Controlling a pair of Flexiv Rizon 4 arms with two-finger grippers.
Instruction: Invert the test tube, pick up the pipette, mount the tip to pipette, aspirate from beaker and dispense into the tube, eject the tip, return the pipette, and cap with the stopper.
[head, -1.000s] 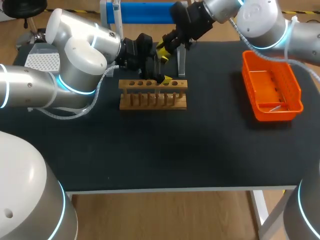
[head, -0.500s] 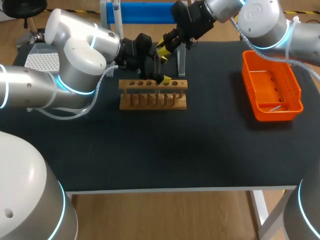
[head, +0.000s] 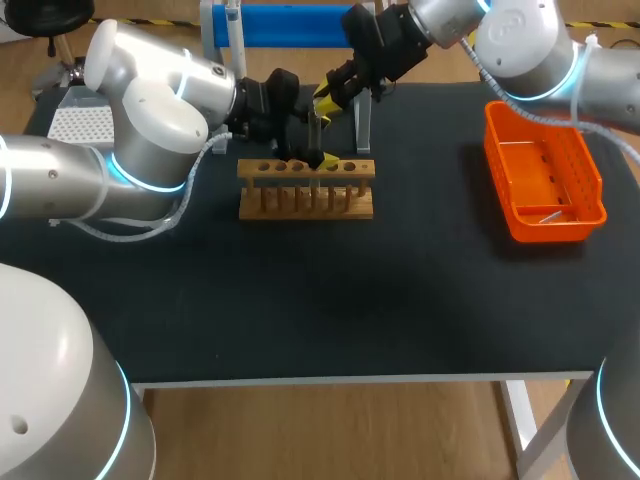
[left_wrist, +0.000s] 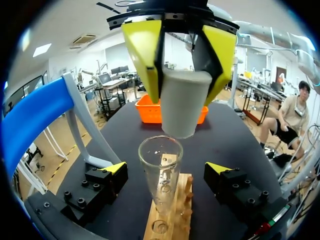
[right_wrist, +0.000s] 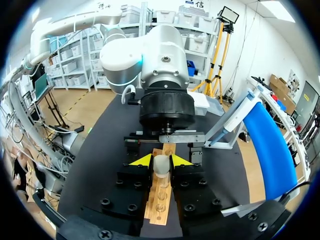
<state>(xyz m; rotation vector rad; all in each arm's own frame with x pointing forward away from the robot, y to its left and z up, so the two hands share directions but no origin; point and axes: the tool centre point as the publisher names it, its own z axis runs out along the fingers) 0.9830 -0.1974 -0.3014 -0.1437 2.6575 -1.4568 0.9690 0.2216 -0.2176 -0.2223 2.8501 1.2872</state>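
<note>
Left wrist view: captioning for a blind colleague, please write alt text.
The right gripper holds a pale stopper just above the open mouth of a clear test tube standing in a wooden rack. The open fingers of the left gripper flank the tube without touching; an orange basket sits behind.

The stopper (left_wrist: 179, 107) hangs above the tube (left_wrist: 161, 175) in the rack (head: 306, 200) (basket (head: 545, 228) well right).
</note>
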